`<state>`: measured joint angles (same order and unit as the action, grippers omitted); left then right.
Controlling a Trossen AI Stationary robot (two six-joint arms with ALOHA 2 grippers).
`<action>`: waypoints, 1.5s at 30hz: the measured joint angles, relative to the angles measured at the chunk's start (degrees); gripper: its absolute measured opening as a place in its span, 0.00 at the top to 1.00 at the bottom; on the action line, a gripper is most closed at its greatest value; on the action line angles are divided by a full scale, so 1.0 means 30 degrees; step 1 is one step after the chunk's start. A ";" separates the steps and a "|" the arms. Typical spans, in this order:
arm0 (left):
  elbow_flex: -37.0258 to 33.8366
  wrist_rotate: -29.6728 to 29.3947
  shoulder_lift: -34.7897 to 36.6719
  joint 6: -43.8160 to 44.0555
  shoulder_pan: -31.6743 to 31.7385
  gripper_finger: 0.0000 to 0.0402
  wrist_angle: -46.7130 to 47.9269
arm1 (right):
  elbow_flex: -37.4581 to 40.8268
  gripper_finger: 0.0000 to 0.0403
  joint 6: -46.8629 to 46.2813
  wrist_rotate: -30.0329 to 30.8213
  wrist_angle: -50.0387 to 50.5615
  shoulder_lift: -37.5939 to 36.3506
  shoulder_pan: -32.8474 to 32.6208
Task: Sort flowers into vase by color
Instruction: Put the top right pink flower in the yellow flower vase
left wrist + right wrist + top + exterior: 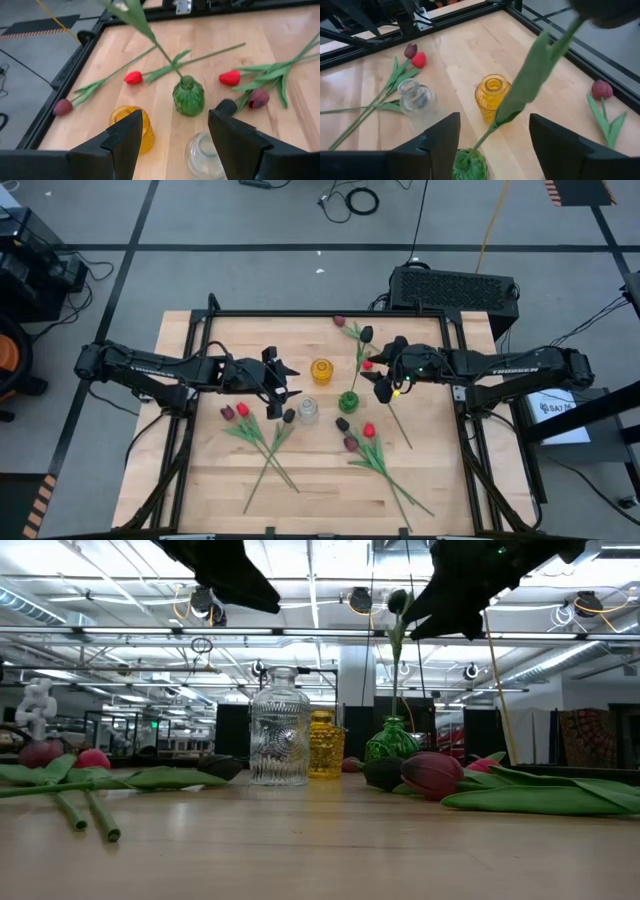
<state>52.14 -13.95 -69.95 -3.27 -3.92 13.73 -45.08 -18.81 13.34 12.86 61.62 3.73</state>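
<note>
Overhead, the right end effector (385, 376) hangs just beside the green vase (348, 401), its fingers spread apart and empty. A dark-headed tulip (366, 334) stands in that green vase, its stem rising from the neck and leaning toward the far edge of the counter (200, 480). The left end effector (284, 383) hovers near the clear vase (308, 411), fingers also spread and holding nothing. An amber vase (321, 370) stands just behind the clear one, with the green vase to their right. Loose tulips lie flat on the counter: a left bunch (250, 425) with red and dark heads, a right bunch (365, 442) near the green vase, a red tulip (369, 365) under the right arm, and a maroon tulip (340, 321) close to the far edge.
</note>
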 joint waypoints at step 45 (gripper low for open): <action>0.0000 0.0006 0.0000 -0.0183 0.0014 0.42 0.0326 | 0.8344 0.51 0.4429 -0.1135 -0.5669 0.1172 0.8910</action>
<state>52.14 -13.93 -69.95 -3.81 -3.88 14.71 -20.05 -5.52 9.94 -4.15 65.13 30.46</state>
